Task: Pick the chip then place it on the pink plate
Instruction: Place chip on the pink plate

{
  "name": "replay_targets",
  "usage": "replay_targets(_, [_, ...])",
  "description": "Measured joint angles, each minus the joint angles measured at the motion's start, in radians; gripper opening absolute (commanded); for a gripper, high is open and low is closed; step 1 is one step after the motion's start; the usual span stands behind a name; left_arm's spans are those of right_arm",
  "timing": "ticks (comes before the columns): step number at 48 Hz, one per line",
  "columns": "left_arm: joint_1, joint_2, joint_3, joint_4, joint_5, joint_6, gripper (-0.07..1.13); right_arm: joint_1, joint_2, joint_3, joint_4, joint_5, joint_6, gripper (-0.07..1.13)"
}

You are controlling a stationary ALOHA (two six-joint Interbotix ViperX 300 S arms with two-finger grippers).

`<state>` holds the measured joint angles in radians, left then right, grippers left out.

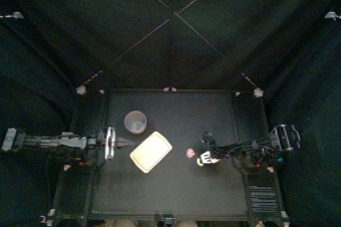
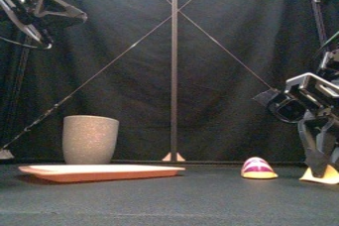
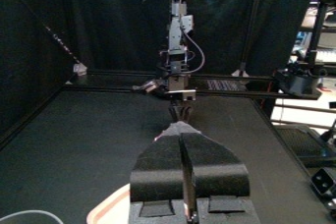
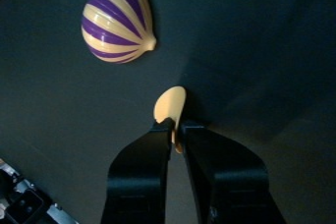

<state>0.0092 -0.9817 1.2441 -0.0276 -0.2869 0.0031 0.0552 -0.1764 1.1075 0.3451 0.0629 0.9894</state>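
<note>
Jaws of right gripper pinch the chip.

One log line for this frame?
right hand: shut on chip, at table level | pink plate: no chip yet | left hand: shut, parked left

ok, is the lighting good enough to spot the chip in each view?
Right wrist view: chip bright against the dark table, pinched in the right claw. Front view: pale spot under that claw. Top view: dim, chip too small to tell.

chip half hidden by right tool, tray out of that view
</note>
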Motion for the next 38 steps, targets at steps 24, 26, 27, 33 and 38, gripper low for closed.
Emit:
replay_targets(24, [0.002,0.000,0.003,0.000,0.000,0.002,0.01,0.017,0.034,-0.305,-0.279,-0.002,-0.002,0.56])
replay_targets(26, [0.002,0.000,0.003,0.000,0.002,0.002,0.01,0.011,0.054,-0.333,-0.305,-0.003,-0.002,0.56])
replay_targets(27, [0.002,0.002,0.003,0.000,0.000,0.002,0.01,0.008,0.066,-0.348,-0.318,-0.003,-0.002,0.56])
replay_targets(33, [0.005,0.000,0.005,0.000,0.000,0.002,0.01,-0.014,0.167,-0.445,-0.393,-0.009,-0.003,0.56])
replay_targets(38, [0.012,0.000,0.008,0.000,0.000,0.002,0.01,-0.032,0.273,-0.543,-0.453,-0.025,-0.006,0.56])
